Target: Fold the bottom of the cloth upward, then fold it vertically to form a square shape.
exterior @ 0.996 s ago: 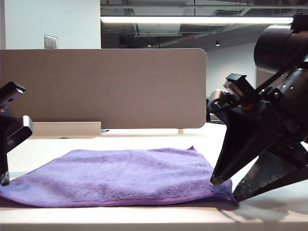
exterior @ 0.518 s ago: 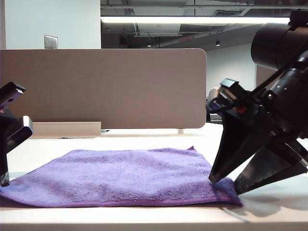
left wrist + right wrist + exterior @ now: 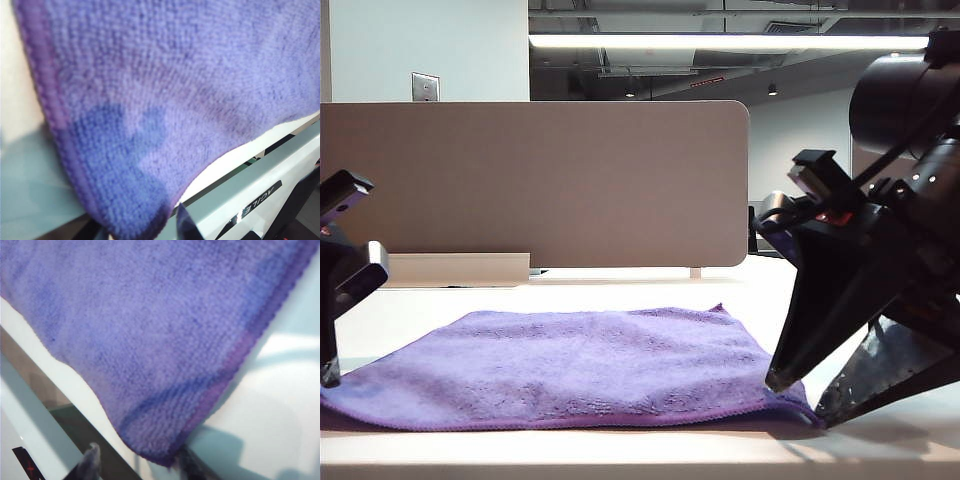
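Cloth (image 3: 590,365) corners between open fingers.

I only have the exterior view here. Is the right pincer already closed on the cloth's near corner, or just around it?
Observer: In the right wrist view the right pincer is open. Its fingertips sit either side of the corner of the cloth, not clamped.
Operator: And the left side? It's cut off at my frame edge.
Observer: In the left wrist view the left pincer is open too. One fingertip shows just beside the cloth's other near corner, close to the front edge of the table.
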{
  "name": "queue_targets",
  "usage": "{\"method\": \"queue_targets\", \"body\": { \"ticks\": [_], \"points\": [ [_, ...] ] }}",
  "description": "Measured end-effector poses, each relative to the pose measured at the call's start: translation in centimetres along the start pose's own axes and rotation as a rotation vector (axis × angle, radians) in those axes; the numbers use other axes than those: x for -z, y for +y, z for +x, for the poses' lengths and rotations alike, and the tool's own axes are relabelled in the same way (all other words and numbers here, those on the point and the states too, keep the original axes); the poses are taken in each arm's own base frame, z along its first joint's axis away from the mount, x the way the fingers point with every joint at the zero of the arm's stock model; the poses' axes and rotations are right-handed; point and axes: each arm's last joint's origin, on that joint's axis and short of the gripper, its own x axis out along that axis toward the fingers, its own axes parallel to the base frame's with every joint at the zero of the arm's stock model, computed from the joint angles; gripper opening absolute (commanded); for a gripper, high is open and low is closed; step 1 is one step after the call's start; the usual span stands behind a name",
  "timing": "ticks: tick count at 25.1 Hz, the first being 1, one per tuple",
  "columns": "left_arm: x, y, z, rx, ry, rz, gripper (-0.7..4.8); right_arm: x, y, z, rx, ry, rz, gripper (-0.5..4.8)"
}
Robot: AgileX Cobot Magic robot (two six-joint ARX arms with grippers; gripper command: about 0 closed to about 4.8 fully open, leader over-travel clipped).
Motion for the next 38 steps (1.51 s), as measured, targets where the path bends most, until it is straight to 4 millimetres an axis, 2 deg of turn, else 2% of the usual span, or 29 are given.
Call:
{"method": "queue_targets", "body": {
  "ticks": [10,16,19,20,21,23,27,30,32,38],
  "points": [
    [0.0,0.0,0.0,0.0,0.0,0.0,1.78,-0.33,0.0,0.15,-0.016,-0.041,0.024,2.04],
    [0.0,0.0,0.0,0.0,0.0,0.0,1.78,-0.57,-0.11,0.27,0.004,-0.067,0.039,1.03],
    [0.0,0.0,0.0,0.0,0.0,0.0,1.72,-0.54,-0.14,0.29,0.01,-0.068,0.043,0.98],
    [0.0,0.0,0.0,0.0,0.0,0.0,1.25,-0.54,-0.14,0.29,0.01,-0.068,0.043,0.45],
    [0.0,0.01,0.01,0.0,0.0,0.0,0.84,-0.54,-0.15,0.29,0.011,-0.068,0.043,0.38],
    [0.01,0.09,0.06,-0.016,0.0,0.0,0.49,-0.45,-0.22,0.34,0.019,-0.063,0.048,0.38],
    [0.0,0.18,0.23,-0.017,0.002,0.002,0.48,-0.47,-0.22,0.39,0.009,-0.062,0.047,-0.05],
    [0.01,0.23,0.27,-0.008,0.002,-0.002,0.41,-0.55,-0.16,0.38,-0.008,-0.067,0.045,-0.05],
    [-0.04,0.17,0.29,0.017,-0.002,0.003,-0.07,-0.68,-0.1,0.38,-0.021,-0.076,0.044,-0.05],
    [-0.09,0.19,0.43,0.036,-0.004,0.006,-0.06,-0.64,0.05,0.38,-0.068,-0.061,0.059,-0.05]
  ]
}}
